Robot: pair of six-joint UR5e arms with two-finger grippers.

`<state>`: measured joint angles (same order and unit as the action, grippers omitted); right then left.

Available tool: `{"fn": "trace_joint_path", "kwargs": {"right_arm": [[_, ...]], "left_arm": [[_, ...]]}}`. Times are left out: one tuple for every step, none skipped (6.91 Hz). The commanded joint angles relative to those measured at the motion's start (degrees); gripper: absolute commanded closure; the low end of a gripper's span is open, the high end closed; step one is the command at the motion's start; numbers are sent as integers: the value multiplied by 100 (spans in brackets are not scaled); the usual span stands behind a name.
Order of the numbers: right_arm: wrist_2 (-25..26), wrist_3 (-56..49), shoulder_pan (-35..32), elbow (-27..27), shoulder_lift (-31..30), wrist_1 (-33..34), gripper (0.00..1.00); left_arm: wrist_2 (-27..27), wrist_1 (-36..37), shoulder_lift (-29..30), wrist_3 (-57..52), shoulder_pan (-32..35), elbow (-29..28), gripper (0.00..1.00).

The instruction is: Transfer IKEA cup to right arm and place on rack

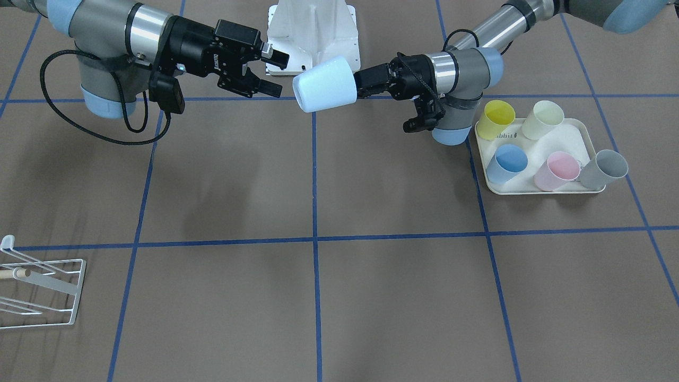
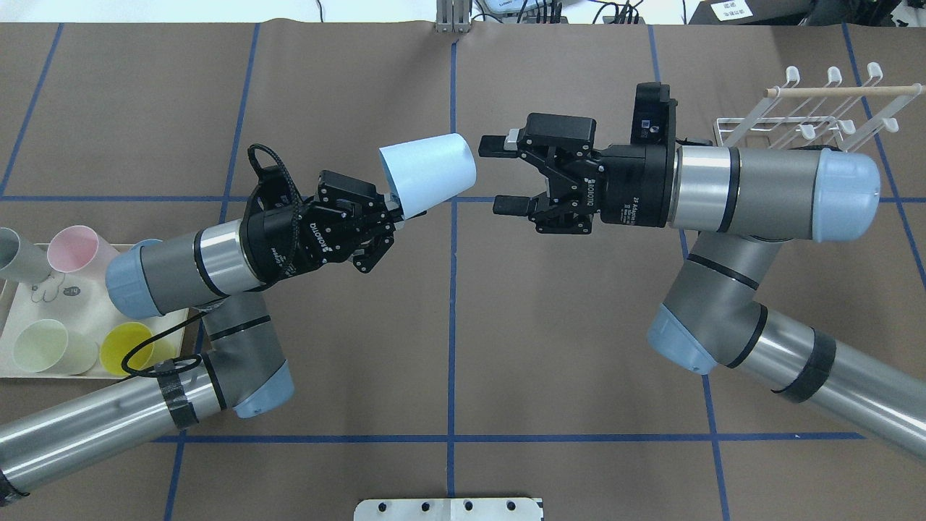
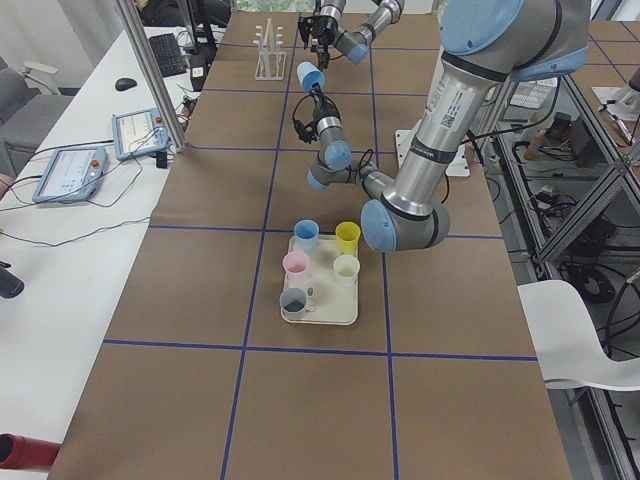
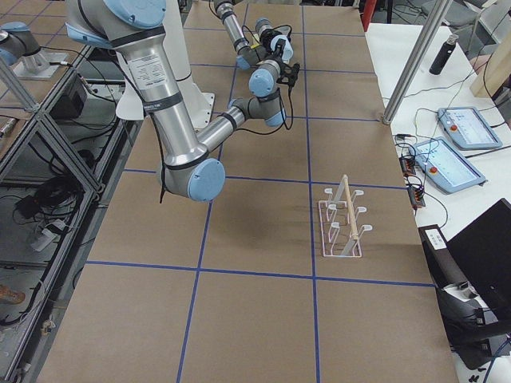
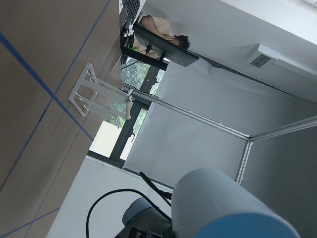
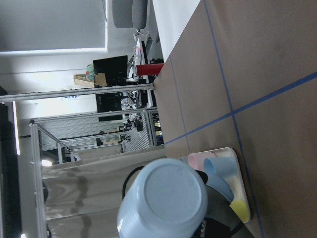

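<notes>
IKEA cup [image 2: 427, 174]: one, pale blue, in the air over mid-table, lying sideways.
other cups: five: yellow cup [image 1: 497, 118], cream cup [image 1: 543, 119], blue cup [image 1: 507, 163], pink cup [image 1: 557, 171], grey cup [image 1: 604, 168].
tray [image 1: 575, 139]: one, holds all five.
rack [image 2: 810, 123]: one, on the robot's right, well apart from the IKEA cup.
left gripper [image 2: 394, 212]: clamped on the IKEA cup's rim end, angled up toward centre.
right gripper [image 2: 500, 176]: fingers spread wide, level, facing the cup's base, near but apart.
</notes>
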<state>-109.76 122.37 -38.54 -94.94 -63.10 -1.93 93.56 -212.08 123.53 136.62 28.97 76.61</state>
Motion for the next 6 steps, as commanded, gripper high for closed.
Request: {"fn": "trace_joint_path", "kwargs": {"right_arm": [[122, 331, 5, 213, 157, -361, 3], [122, 323, 40, 213, 175, -361, 3], [122, 323, 49, 213, 175, -361, 3], [122, 323, 75, 213, 184, -361, 4], [113, 323, 101, 213, 184, -378, 17], [113, 314, 101, 213, 184, -448, 51]], "left_arm": [[-82, -35, 171, 23, -154, 3, 100], [-92, -35, 189, 23, -216, 3, 100], [-92, -35, 250, 23, -216, -6, 100], [-92, -35, 268, 23, -225, -6, 100], [-92, -35, 277, 14, -216, -15, 99], [-92, -35, 277, 14, -216, -32, 75]]}}
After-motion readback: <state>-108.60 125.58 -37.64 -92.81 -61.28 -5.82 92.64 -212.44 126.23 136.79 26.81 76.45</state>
